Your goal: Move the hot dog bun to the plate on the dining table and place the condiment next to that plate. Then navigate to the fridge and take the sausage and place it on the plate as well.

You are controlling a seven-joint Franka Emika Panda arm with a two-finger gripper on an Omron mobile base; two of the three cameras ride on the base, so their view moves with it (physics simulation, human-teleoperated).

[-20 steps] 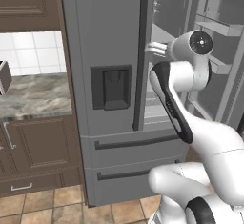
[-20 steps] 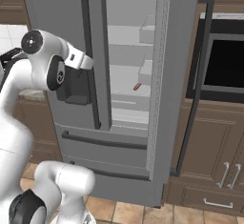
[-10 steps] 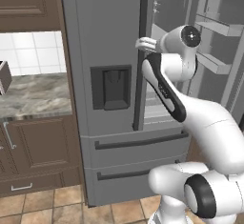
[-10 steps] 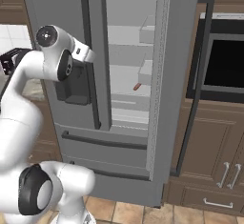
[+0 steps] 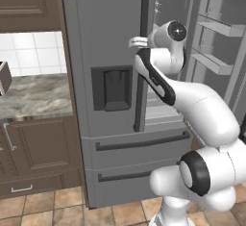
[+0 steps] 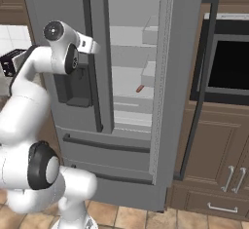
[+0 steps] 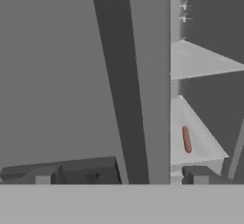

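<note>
Sausage [image 7: 187, 139] is being shown lying on a grey shelf inside the fridge [image 6: 185, 77]; gripper [image 7: 121, 174], fingers spread apart, is being held near the black door handle [image 7: 121, 75].

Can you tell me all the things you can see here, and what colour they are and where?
fridge: one, dark grey, middle, right door swung open
fridge handle: one, long and black, on the closed left door
sausage: one, reddish brown, lying on a grey fridge shelf
oven: one, black, in the brown cabinets right of the fridge
counter: one, marble top over brown cabinets, left of the fridge
gripper: one, dark fingers, empty, jaws open either side of the fridge handle
</note>
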